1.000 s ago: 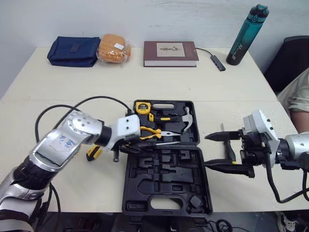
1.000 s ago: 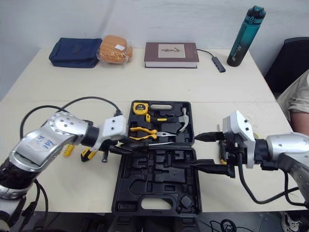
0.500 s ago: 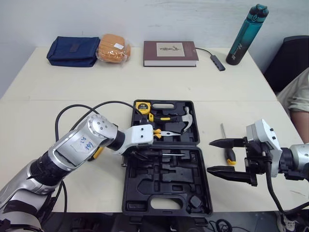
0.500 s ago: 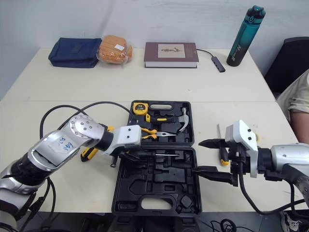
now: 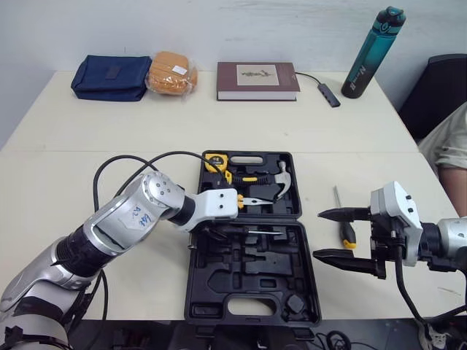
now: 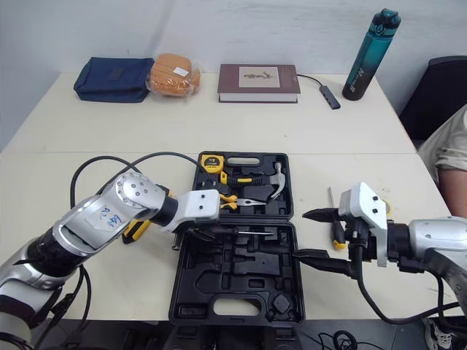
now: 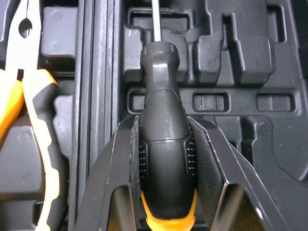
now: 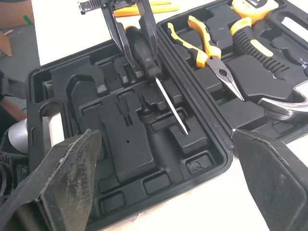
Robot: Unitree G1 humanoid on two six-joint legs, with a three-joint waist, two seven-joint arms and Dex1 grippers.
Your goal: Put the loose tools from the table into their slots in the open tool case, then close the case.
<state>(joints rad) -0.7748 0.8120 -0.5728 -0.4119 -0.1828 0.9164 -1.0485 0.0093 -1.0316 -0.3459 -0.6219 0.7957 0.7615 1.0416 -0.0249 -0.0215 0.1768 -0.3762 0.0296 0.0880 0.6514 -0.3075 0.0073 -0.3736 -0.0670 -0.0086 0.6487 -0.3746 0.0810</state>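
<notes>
1. The case (image 5: 255,273) lies open on the near part of the counter (image 5: 292,124). Its hinge runs left to right, and its near rim is close to the counter's near edge.
2. The far half holds a tape measure (image 5: 214,162), a hammer (image 5: 281,186) and pliers (image 6: 233,200). The near half is mostly empty slots.
3. The left gripper (image 7: 163,125) is clamped on the black handle of a screwdriver (image 7: 161,91), one finger on each side. It is over the left end of the near half, just beside the hinge.
4. The screwdriver's shaft runs along the hinge toward the robot's right. Whether the tool is seated in a slot cannot be told.
5. The pliers lie just across the hinge from the left gripper, so there is little room on that side.
6. The right gripper (image 5: 317,234) is spread wide and holds nothing. It is above the counter, just off the case's right rim.
7. A second screwdriver (image 5: 346,233) lies on the counter between the case's right rim and the right gripper. It is apart from the case, with its shaft pointing to the far side.
8. A yellow tool (image 6: 133,231) lies on the counter left of the case, partly hidden under the left arm.
9. A broad bare band of counter separates the case from the far row: a pouch (image 5: 111,76), a bread bag (image 5: 172,72), a book (image 5: 257,80) and a bottle (image 5: 373,52).
10. A person's sleeve (image 5: 449,149) is at the right edge, beyond the counter.
</notes>
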